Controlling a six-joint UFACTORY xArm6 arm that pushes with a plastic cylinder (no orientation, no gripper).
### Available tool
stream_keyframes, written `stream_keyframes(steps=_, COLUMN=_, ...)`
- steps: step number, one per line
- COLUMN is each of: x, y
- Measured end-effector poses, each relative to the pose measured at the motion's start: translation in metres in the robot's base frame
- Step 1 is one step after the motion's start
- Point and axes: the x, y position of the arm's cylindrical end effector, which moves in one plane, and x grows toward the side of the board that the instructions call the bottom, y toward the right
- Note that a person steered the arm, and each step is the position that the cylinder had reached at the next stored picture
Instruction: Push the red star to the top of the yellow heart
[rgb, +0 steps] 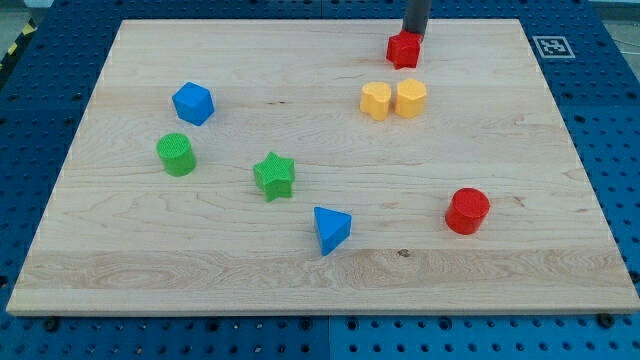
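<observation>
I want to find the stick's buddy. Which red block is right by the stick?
The red star near the view's top. My tip sits against its upper right edge, while the red cylinder lies far off toward the view's bottom right.

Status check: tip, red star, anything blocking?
My tip against red star's upper right edge. Star sits above and right of the yellow heart. Yellow hexagon sits just off heart's right side; path above heart open.
</observation>
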Motion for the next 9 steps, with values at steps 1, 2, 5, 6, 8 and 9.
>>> stream_keyframes(steps=1, x=0.015, y=0.0)
stream_keyframes(steps=2, x=0.029, y=0.0)
stream_keyframes(steps=5, x=0.039, y=-0.012)
stream_keyframes(steps=6, x=0.045, y=-0.012)
stream_keyframes(steps=8, x=0.052, y=-0.023)
stream_keyframes(steps=9, x=0.053, y=-0.032)
